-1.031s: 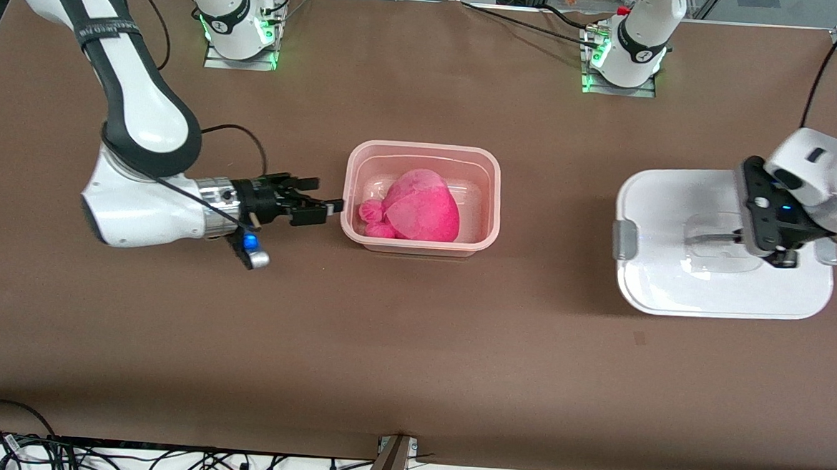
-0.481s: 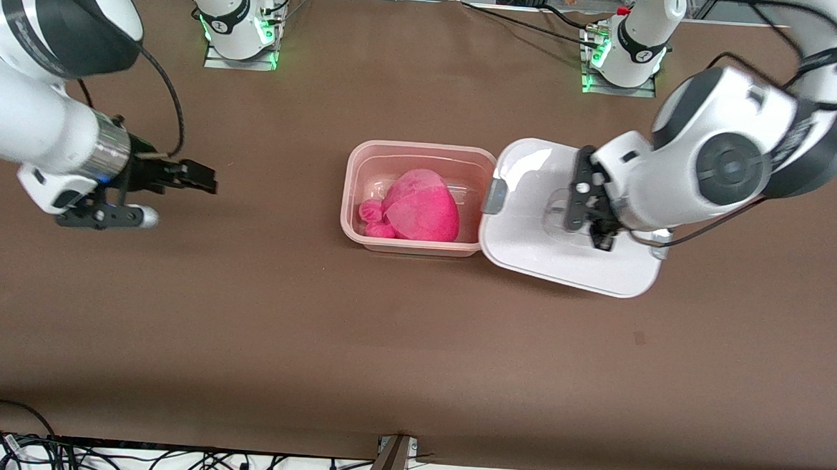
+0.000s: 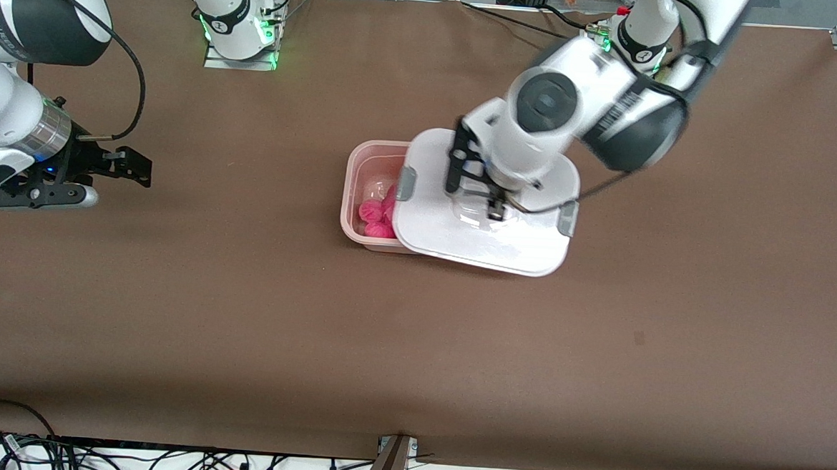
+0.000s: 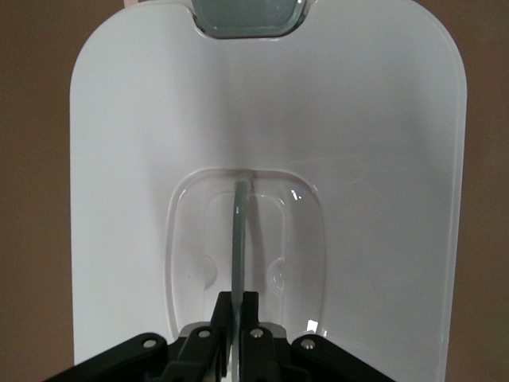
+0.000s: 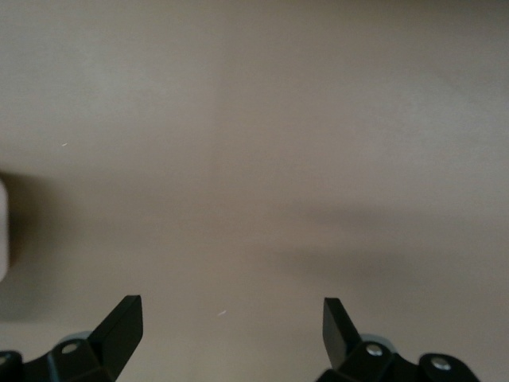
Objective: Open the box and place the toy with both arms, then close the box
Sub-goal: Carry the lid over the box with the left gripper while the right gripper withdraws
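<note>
The pale pink tub of the box [image 3: 353, 188] stands mid-table. The hot-pink toy [image 3: 375, 217] lies in it, mostly hidden. My left gripper [image 3: 495, 209] is shut on the clear handle [image 4: 237, 239] of the white lid [image 3: 475, 245] and holds the lid over the tub, shifted toward the left arm's end, covering most of it. The lid [image 4: 382, 159] fills the left wrist view, with a grey clip [image 4: 246, 16] at its edge. My right gripper [image 3: 135, 166] is open and empty over bare table toward the right arm's end; its fingers [image 5: 123, 322] frame only table.
Both arm bases [image 3: 239, 28] stand at the table's edge farthest from the front camera. Cables lie along the edge nearest that camera [image 3: 234, 469]. Brown table [image 3: 412, 349] surrounds the box.
My left gripper carried the lid from beside the tub to over it, hiding most of the toy. My right gripper drew farther away from the tub toward the right arm's end.
</note>
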Motion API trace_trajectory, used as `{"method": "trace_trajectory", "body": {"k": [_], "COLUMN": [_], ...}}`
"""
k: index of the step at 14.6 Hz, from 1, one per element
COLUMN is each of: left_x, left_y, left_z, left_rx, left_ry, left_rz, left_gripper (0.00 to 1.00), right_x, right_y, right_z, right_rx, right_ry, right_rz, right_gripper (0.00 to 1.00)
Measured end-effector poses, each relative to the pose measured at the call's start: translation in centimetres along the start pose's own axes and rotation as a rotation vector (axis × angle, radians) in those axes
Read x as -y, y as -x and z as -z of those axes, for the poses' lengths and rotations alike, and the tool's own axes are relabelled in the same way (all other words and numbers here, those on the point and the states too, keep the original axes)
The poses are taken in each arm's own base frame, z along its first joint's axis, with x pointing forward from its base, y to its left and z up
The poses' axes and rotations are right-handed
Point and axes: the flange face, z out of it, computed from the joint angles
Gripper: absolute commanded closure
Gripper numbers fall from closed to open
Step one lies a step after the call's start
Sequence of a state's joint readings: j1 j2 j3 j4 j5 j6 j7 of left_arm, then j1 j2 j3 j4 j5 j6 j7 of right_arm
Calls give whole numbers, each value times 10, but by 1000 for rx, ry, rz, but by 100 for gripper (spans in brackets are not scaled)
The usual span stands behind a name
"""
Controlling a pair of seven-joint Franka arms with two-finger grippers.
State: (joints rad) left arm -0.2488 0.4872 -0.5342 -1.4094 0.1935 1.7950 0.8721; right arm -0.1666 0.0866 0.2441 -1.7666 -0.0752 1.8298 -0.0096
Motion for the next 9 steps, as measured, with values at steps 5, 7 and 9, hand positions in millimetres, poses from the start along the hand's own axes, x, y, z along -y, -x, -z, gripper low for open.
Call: {"method": "trace_trajectory", "body": {"k": [5,7,9], "left_x": [-16,-18,-26], "left_y": [-44,-56,-69], "left_z": [-28,-53,-74], "left_rx": [5,26,40], "left_ry": [-78,-86,-74], "left_rz": [84,122,157], "left_gripper": [100,100,100], "right_x": [4,4,4], "right_y": [28,29,29], "right_z": [-1,-1,-2], "right_rx": [-2,1,3], "right_ry": [-13,-15,-15], "right_rz": [-17,-18,-19], "right_gripper": [0,0,0]}}
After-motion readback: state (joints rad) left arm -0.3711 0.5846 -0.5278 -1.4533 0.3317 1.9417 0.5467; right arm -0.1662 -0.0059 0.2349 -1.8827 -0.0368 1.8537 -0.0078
